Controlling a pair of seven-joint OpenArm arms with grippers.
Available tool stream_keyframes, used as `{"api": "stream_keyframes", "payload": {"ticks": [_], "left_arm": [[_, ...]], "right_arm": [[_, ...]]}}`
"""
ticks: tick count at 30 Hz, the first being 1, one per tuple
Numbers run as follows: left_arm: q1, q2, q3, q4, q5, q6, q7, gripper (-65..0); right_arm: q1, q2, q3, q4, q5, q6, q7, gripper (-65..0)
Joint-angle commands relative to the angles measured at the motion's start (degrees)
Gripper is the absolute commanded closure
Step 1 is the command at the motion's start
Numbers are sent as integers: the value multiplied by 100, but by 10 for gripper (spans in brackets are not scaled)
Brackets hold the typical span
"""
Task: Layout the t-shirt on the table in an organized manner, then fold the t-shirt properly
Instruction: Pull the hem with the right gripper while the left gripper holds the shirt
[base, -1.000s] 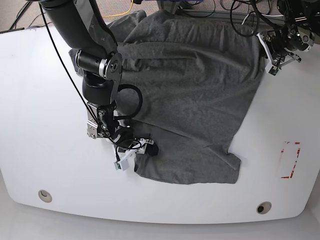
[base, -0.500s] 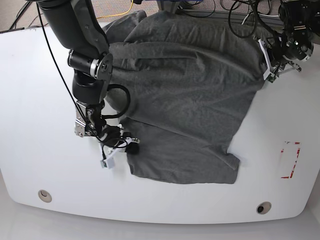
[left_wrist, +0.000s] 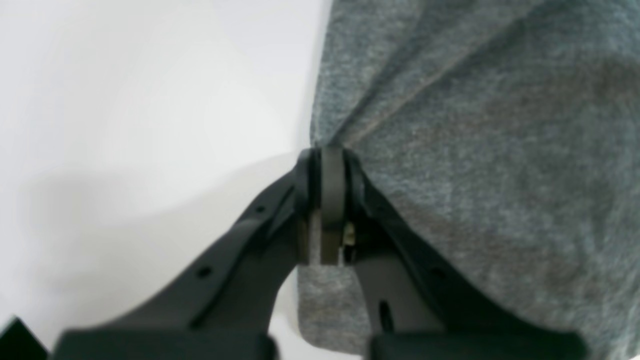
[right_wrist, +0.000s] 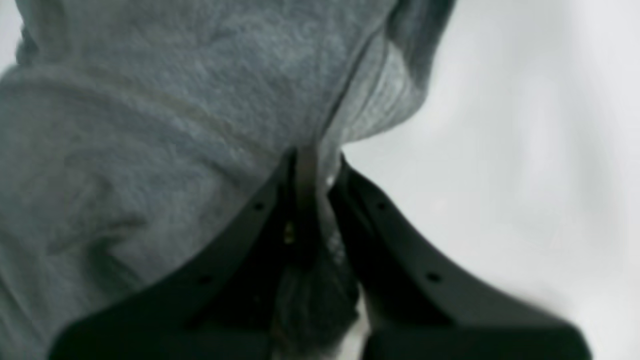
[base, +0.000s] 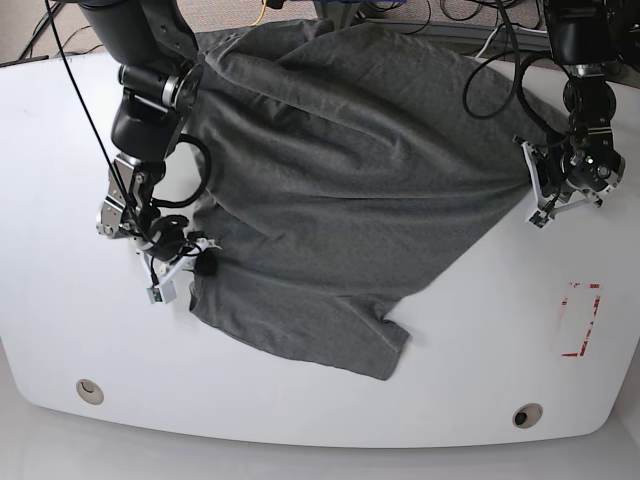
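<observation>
Wrinkly heather-grey knit t-shirt across white tabletop, edges pinched in right claw lower left, left claw right.

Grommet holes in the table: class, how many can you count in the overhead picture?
2. One hole sits near the table's front left corner, the other hole near its front right corner. The t-shirt could be hiding more.

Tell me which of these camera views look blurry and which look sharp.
Base view: sharp, with the grey t-shirt and glossy white table crisp. Left wrist view: left claw soft, with a faint shadow on the table. Right wrist view: blurriest, the right claw smeared.
</observation>
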Motion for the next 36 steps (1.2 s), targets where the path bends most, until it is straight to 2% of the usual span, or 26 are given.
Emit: {"api": "stream_keyframes", "payload": {"ticks": [1, 5, 10, 13, 15, 21, 23, 30, 36], "left_arm": [[-238, -86, 225, -243, 57, -17, 168, 0], [-634, -200, 594, -524, 57, -17, 124, 0], [-968, -367, 1077, -796, 66, -17, -272, 0], [-1108, -429, 1271, -963, 83, -17, -386, 0], [-1187, -429, 1350, -1034, 83, -17, -404, 0], [-1249, -429, 1464, -1087, 83, -17, -430, 0], [-1249, -429, 1464, -1087, 83, -17, -430, 0], [-1231, -429, 1464, -1087, 83, -17, -430, 0], [-1231, -420, 1464, -1078, 83, -17, -430, 0]], "right_arm": [[-226, 54, 12, 744, -119, -47, -452, 0], [-674, -78, 12, 1623, -119, -47, -874, -2], [-1254, -245, 12, 2643, -119, -47, -1261, -24], [-1483, -315, 12, 3127, -119, -47, -1296, -120], [-1580, -324, 12, 3390, -128, -47, -1305, -217], [-1597, -315, 20, 3971, -180, -47, -1349, -571], [-1553, -298, 12, 3979, -180, -47, -1340, -650], [-929, -7, 20, 3311, -128, -47, -1261, -650], [-279, 256, 20, 1817, -128, -47, -522, -650]]}}
